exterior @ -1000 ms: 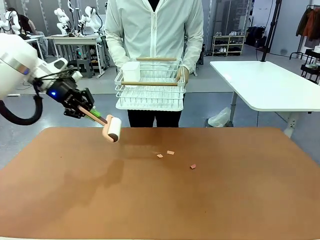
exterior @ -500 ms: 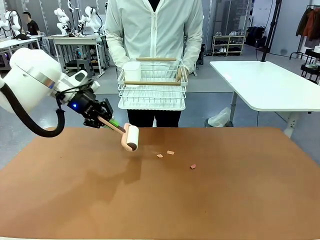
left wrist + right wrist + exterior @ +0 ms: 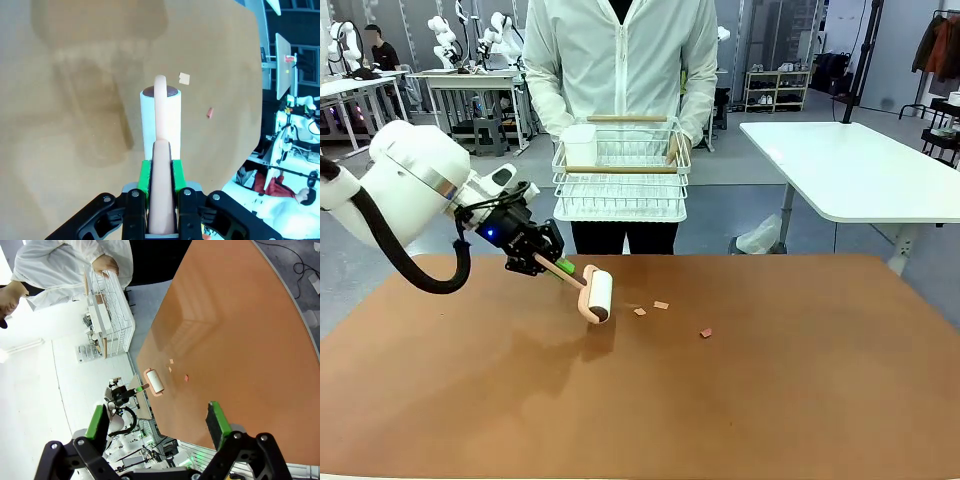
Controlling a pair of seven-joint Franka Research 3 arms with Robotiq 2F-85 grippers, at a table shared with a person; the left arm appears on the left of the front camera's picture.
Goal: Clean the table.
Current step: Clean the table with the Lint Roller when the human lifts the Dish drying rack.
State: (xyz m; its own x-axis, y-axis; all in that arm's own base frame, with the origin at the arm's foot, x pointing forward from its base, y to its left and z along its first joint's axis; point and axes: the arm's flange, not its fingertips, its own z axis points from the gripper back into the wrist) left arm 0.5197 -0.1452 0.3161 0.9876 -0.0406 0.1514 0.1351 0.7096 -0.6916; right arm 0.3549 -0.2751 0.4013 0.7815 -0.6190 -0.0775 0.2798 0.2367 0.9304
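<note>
Three scraps (image 3: pixel 661 305) lie on the counter (image 3: pixel 770 390) right of the lint roller (image 3: pixel 599 295) grasped by the left end effector (image 3: pixel 558 265), the right end effector (image 3: pixel 157 417) released.

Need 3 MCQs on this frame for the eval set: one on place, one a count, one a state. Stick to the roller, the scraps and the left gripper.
1. In the front view, where is the lint roller relative to the scraps on the table?
A. To their left
B. To their right
C. Past them, at the far edge

2. How many scraps lie on the table?
A. One
B. Three
C. Six

3. What state is the left gripper in?
A. Open above the roller
B. Shut on a scrap
C. Shut on the roller's handle

Key: 1 A, the roller's head sits left of every scrap. 2 B, the front view shows three small pieces. 3 C, the left wrist view shows the green pads clamped on the pink handle.
</note>
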